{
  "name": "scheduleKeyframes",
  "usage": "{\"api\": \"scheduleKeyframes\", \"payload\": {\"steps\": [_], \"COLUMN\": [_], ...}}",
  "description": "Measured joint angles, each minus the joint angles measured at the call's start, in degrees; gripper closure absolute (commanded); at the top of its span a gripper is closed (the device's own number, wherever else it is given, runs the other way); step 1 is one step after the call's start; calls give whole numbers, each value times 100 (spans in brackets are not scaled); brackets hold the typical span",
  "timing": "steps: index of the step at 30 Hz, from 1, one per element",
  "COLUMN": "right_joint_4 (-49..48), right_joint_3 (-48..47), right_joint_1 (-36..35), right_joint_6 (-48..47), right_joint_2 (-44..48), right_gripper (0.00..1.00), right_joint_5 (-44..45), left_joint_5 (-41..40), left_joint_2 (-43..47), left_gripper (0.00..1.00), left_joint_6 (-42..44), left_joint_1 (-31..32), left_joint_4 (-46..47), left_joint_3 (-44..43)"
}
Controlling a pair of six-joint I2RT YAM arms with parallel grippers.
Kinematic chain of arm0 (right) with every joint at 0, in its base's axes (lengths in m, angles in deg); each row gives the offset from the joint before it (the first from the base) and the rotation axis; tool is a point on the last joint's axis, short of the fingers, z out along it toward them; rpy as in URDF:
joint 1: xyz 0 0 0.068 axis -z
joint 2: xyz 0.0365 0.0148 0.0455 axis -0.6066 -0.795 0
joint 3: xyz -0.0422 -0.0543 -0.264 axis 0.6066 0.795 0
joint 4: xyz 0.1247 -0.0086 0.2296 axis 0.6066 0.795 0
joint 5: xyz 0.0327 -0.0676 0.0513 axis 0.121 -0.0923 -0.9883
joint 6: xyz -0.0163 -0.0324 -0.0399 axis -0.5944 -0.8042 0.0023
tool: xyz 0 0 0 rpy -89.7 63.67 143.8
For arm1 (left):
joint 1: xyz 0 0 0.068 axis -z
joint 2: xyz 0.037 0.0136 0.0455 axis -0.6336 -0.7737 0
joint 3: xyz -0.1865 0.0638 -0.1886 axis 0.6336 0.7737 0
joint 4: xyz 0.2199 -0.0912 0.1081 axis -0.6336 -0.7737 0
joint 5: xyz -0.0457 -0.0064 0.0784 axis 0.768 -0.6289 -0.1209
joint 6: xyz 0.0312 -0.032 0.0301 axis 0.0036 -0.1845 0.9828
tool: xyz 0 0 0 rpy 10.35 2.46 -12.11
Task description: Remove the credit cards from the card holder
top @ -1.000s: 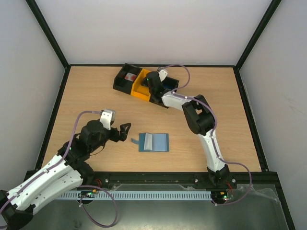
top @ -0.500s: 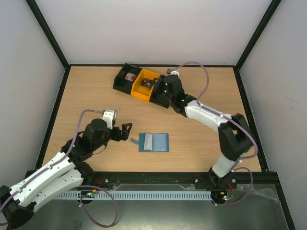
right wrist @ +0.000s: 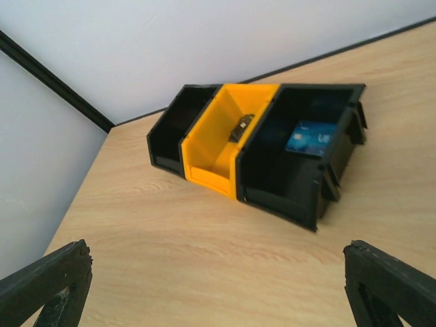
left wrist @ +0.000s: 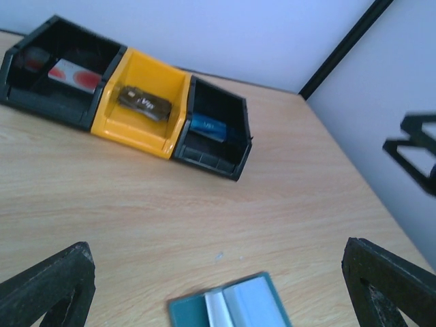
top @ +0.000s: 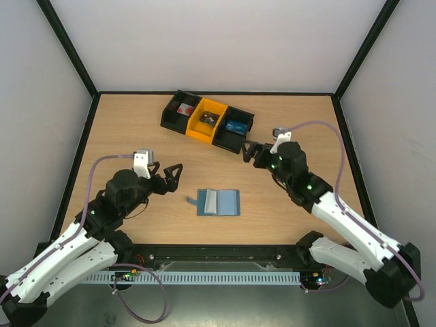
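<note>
Slate-blue card holder [top: 218,202] lies open between the spread, empty left end effector [top: 172,177] and right end effector [top: 250,154]; the cards are already out and lie in the bins.

A light wood-grain worktop [top: 136,129] fills the middle of the overhead view. In its upper centre, three open bins stand touching in a slanted row: a black bin [top: 168,117] at the upper left, a yellow bin [top: 199,133] in the middle, and a second black bin [top: 229,142] at the lower right. White walls [top: 218,41] enclose the space, with black frame bars [top: 68,48] at the corners. Along the bottom edge runs what looks like a slotted white cable duct [top: 204,278].
</note>
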Motion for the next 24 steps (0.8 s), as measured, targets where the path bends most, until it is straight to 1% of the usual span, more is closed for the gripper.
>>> {"api": "scheduleKeyframes", "payload": {"steps": [5, 11, 16, 24], "right_joint_4": [533, 876, 901, 898], "right_joint_3": [623, 940, 1224, 1552], "right_joint_1": [0, 0, 0, 0], "right_joint_6": [101, 251, 444, 728], "right_joint_2": [1204, 2022, 2277, 2277], "right_gripper": [2, 2, 2, 2], "right_joint_5": [17, 22, -31, -310], "left_joint_5": [-83, -166, -190, -273], "left_joint_2": [271, 450, 450, 437], "left_gripper": [0, 0, 0, 0], "left_joint_6": [-107, -293, -461, -625], "left_joint_1": [0, 0, 0, 0], "left_joint_4": [90, 138, 269, 466], "left_joint_3": [-48, -7, 267, 647]}}
